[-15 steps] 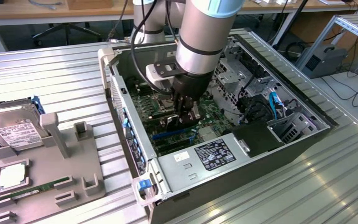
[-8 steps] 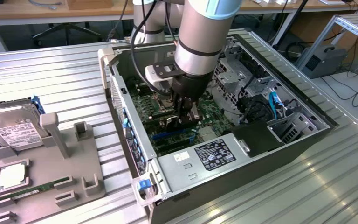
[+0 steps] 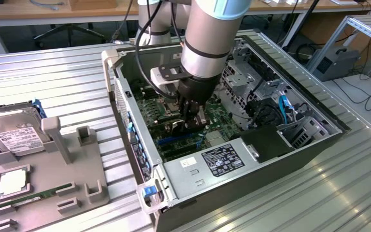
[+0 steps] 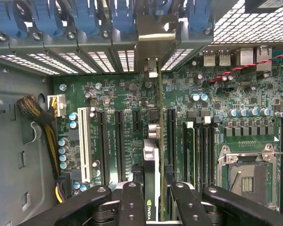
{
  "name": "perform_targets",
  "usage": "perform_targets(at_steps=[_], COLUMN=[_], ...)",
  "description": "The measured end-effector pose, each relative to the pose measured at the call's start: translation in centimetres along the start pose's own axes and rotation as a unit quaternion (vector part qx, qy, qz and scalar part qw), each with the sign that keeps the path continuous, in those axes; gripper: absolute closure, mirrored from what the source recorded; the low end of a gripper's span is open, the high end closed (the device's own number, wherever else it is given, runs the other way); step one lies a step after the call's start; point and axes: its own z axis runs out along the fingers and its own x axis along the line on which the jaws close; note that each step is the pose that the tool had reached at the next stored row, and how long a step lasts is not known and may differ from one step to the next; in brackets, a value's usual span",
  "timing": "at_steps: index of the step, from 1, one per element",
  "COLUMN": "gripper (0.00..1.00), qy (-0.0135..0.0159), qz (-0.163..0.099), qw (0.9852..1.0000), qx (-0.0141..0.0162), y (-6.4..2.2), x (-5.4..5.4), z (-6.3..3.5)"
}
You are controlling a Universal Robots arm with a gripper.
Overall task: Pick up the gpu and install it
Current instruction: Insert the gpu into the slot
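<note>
End effector (image 4: pixel 151 194) clamped on gpu (image 4: pixel 151 155); card edge-on between fingers, long axis parallel to motherboard slots (image 4: pixel 118 141), just above them.

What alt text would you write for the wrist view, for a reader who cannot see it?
The claw grips the gpu edge-on over the green motherboard, its metal bracket at the case's rear slot openings. Black expansion slots flank the card, and a processor socket lies to one side.

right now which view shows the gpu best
The wrist view: the gpu sits edge-on in the gripper, over the motherboard slots. In the exterior view the gripper hides nearly all of it.
</note>
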Motion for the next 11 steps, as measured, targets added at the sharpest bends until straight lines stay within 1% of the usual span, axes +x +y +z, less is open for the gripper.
perform_targets(at_steps=[3, 9, 11], gripper=[0.73, 0.73, 0.73], qy=[-0.0001, 0.0002, 0.0004], qz=[0.000, 0.000, 0.000], qw=[1.0000, 1.0000, 1.0000], qx=[-0.0010, -0.0051, -0.0061], y=[-0.04, -0.06, -0.11], x=[-0.02, -0.05, -0.05], z=[0.03, 0.03, 0.26])
